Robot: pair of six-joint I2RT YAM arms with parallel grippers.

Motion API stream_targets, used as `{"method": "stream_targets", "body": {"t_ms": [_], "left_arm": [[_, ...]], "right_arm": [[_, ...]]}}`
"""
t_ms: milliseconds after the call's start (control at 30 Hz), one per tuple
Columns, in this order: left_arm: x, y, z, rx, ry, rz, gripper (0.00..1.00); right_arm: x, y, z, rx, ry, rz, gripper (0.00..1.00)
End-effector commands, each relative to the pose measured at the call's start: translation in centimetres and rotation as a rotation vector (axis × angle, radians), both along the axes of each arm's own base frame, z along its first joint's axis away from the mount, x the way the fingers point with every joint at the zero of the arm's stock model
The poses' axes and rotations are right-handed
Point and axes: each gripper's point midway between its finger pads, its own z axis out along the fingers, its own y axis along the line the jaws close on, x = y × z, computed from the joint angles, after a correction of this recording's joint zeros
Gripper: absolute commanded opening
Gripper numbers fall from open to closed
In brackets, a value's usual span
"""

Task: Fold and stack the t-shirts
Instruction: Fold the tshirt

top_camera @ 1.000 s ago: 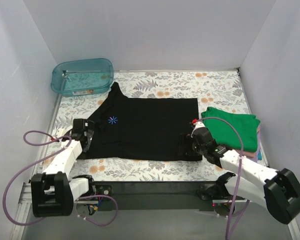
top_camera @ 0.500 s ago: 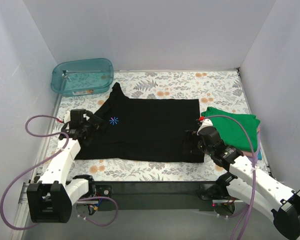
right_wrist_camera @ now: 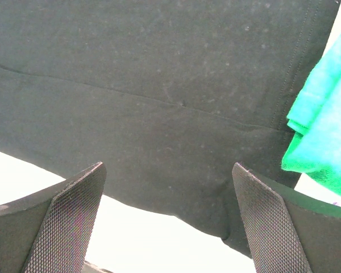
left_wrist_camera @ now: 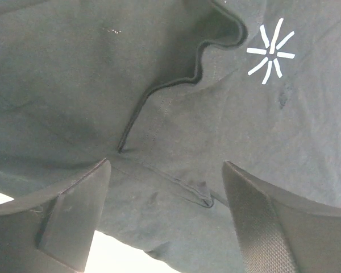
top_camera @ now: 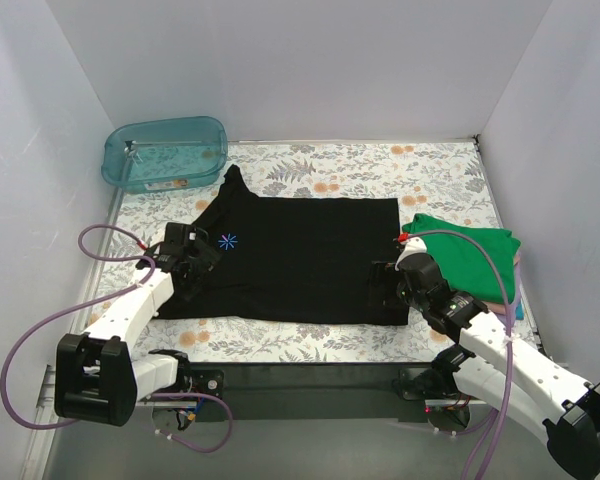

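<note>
The black t-shirt (top_camera: 300, 255) lies spread on the flowered table, its blue starburst mark (top_camera: 226, 240) near the left. My left gripper (top_camera: 194, 254) is open and empty above the shirt's left part; the left wrist view shows the collar fold (left_wrist_camera: 176, 79) between its fingers and the mark (left_wrist_camera: 271, 52) at the upper right. My right gripper (top_camera: 392, 280) is open and empty above the shirt's near right corner (right_wrist_camera: 176, 114). A folded green t-shirt (top_camera: 467, 255) tops a stack at the right, a pink one under it; its green edge shows in the right wrist view (right_wrist_camera: 324, 125).
A teal plastic tub (top_camera: 166, 152) stands at the back left. White walls close in the table on three sides. Purple cables loop from both arms near the front edge.
My left gripper has moved forward and to the right, from the shirt's left edge onto the shirt near the starburst. My right gripper has shifted slightly right and stayed over the near right corner.
</note>
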Motion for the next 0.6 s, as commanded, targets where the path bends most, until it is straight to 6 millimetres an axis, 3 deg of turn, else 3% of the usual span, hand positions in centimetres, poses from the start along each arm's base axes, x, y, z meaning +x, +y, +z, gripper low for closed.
{"method": "stream_targets", "body": {"t_ms": [0, 300, 433, 567], "left_arm": [[-0.2, 0.2, -0.9, 0.008, 0.021, 0.021, 0.77], [0.4, 0.5, -2.7, 0.037, 0.067, 0.031, 0.6], [0.7, 0.4, -2.8, 0.033, 0.062, 0.031, 0.39], [1.0, 0.4, -2.9, 0.04, 0.061, 0.024, 0.31]], "right_arm": [[0.7, -0.1, 1.0, -0.014, -0.034, -0.006, 0.98], [0.7, -0.7, 0.5, -0.041, -0.04, -0.016, 0.99], [0.8, -0.9, 0.3, -0.049, -0.041, -0.027, 0.98], [0.7, -1.1, 0.0, -0.059, -0.034, -0.029, 0.98]]}}
